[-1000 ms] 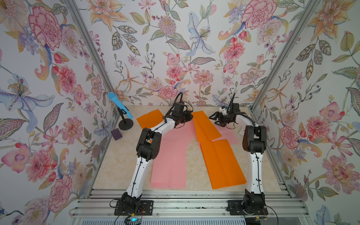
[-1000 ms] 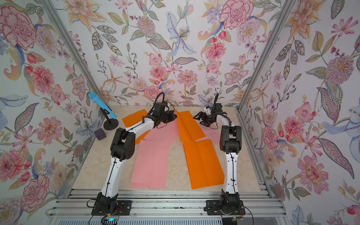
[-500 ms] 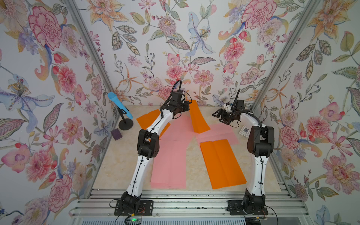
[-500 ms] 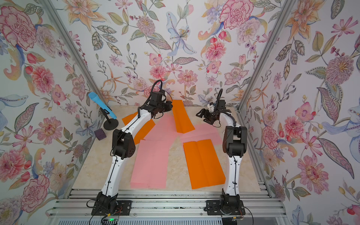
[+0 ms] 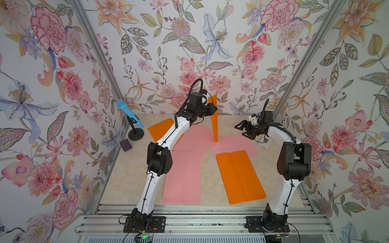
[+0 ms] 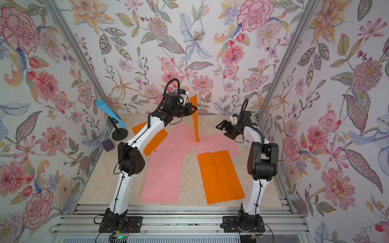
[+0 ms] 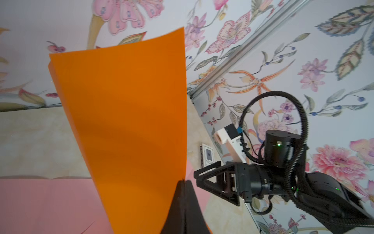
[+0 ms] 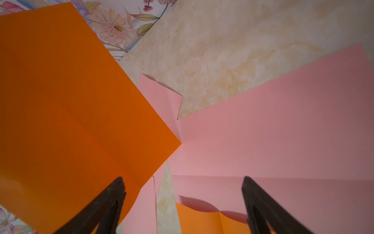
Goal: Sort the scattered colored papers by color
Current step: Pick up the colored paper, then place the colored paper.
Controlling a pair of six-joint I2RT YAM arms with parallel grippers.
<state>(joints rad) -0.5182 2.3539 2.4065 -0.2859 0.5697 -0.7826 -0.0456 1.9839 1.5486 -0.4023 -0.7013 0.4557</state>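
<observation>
Nearest the front rail (image 5: 200, 207) lie the near orange sheet (image 5: 240, 176) and the near pink sheet (image 5: 183, 178), flat, creased and apart. Farther from the rail, the two middle pink sheets (image 5: 194, 136) overlap each other. Above them the left arm reaches long and high from the rail. The left gripper (image 5: 213, 109) is pinched tight on one long edge of the lifted orange sheet (image 5: 215, 128), which hangs edge-on. Its bottom corner seems to brush the pink below, though the angle leaves that unsure. About as far from the rail, the right arm is bent sharply at the elbow. The right gripper (image 5: 241, 130) is spread wide and empty, aimed toward the hanging sheet. Farthest from the rail, the far orange sheet (image 5: 160, 128) lies flat, partly under the left arm.

These papers look light, thin and limp. They will likely sag, swing and slide over one another, and may fold along their creases. Each is best taken by an edge or corner that curls up, since a flat middle offers nothing to pinch. The hanging sheet needs no second hold before it travels.
</observation>
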